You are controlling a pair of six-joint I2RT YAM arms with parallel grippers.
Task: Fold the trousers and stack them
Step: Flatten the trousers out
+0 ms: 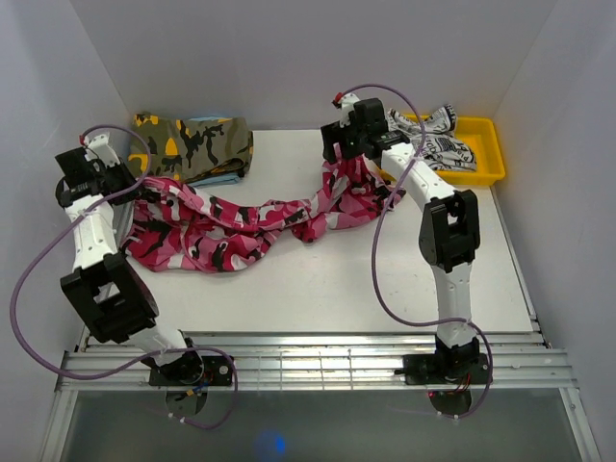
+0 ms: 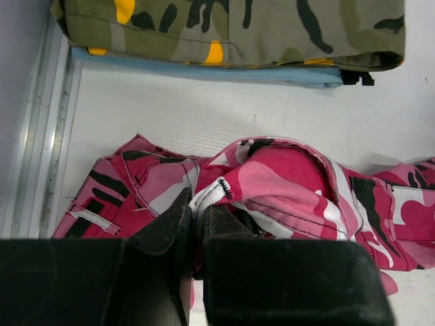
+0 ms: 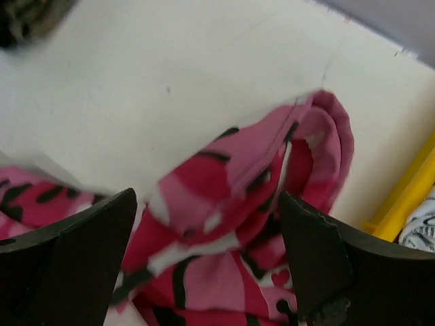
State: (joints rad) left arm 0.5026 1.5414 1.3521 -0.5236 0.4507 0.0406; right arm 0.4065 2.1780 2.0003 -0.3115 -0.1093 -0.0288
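Top external view: trousers (image 1: pixel 231 236) are laid long-axis left to right — left end is pinched tight in the left gripper (image 2: pixel 198 210); right end is straddled, ungripped, by the wide-spread right gripper (image 3: pixel 207 200).

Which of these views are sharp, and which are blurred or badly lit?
Top external: sharp and evenly lit, the print on the trousers clear. Left wrist: crisp stitching, the left tool nearly black. Right wrist: whole picture smeared, cloth and yellow tray soft.

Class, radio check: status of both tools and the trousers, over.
Left tool shut on trousers. Right tool open over other end. Trousers strung out, unfolded. Olive garment behind.
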